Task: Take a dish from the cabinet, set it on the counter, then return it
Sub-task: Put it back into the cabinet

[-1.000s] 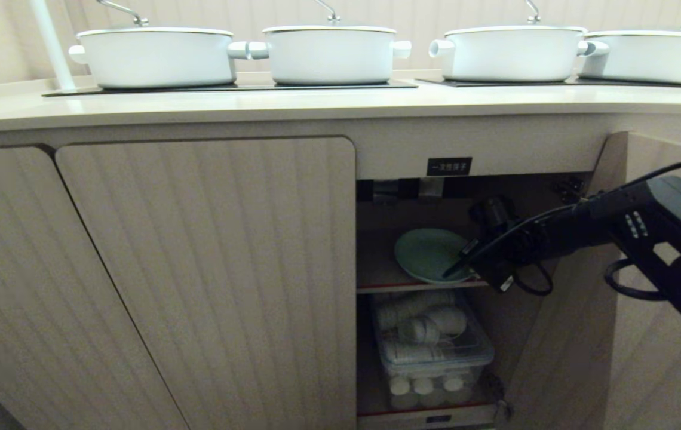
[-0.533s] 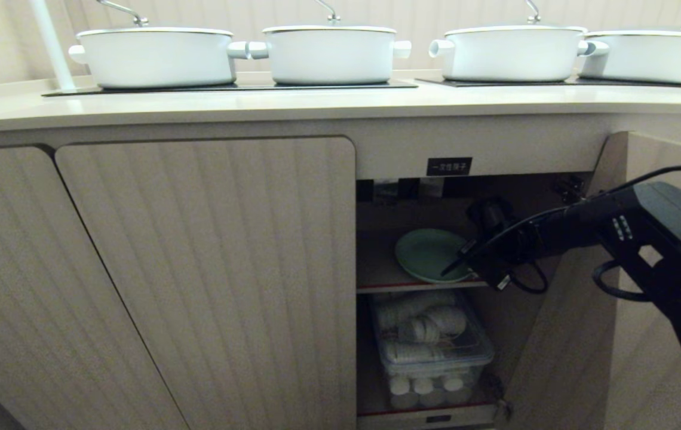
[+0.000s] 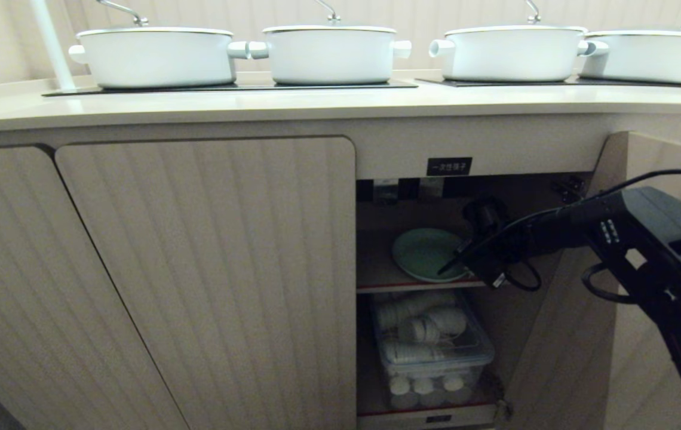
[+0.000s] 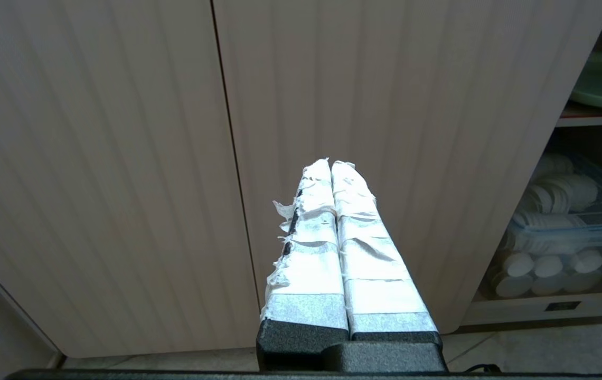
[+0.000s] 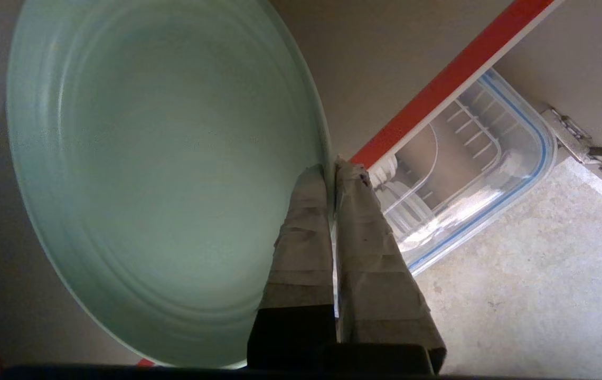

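Since the earlier frames the right arm has pushed a little deeper into the open beige wood-grain cabinet point(image 3: 454, 166), carrying the round pale mint-green dish point(image 3: 424, 254) slightly inward over the inner shelf point(image 3: 418, 287). The right tool point(image 5: 332, 171) has its tape-wrapped fingers point(image 5: 301, 221) pinched tight on the dish's near rim, one finger over the rim and one under. The dish sits low over the shelf; whether it touches the board cannot be told. Below the shelf a clear plastic lidded bin point(image 3: 436, 352) holds stacks of white paper cups point(image 3: 424, 325). The left tool point(image 4: 331, 169) hangs before a closed ribbed door point(image 4: 364, 105), its fingers pressed together on nothing. Four white lidded pots point(image 3: 331, 54) stand on the pale-beige surface point(image 3: 316, 104).
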### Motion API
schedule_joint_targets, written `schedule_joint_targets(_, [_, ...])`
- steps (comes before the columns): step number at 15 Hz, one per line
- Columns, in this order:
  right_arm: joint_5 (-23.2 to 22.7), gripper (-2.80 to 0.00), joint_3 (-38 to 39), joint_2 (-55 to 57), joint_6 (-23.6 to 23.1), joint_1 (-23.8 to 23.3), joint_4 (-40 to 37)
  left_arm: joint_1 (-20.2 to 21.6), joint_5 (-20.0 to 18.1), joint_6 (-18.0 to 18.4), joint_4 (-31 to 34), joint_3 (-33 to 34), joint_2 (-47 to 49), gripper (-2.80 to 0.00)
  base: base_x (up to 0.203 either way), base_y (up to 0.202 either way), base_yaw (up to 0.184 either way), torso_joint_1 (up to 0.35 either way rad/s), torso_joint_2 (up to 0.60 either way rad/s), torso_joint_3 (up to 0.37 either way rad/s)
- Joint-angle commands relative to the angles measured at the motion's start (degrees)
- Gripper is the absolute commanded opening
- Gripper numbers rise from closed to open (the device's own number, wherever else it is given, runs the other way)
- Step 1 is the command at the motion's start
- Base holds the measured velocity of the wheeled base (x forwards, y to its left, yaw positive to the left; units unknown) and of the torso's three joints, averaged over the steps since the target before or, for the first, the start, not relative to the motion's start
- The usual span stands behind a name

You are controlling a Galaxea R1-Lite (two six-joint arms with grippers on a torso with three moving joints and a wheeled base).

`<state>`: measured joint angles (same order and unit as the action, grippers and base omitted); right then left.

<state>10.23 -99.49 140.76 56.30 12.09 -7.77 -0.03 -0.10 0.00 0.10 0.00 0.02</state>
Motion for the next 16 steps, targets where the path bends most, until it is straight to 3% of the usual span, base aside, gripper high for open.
schedule_joint_targets(1, [0.1, -2.8, -0.1, 0.6, 0.3, 0.0, -0.1, 0.0, 0.0, 0.0, 0.0, 0.0, 0.0, -2.8, 0.0, 0.0, 0.0, 0.0, 0.0, 0.0])
schedule_joint_targets(16, [0.0, -2.8, -12.0, 5.9, 0.5, 0.2, -10.5, -0.1, 0.0, 0.0, 0.0, 0.0, 0.0, -2.8, 0.0, 0.0, 0.0, 0.0, 0.0, 0.0])
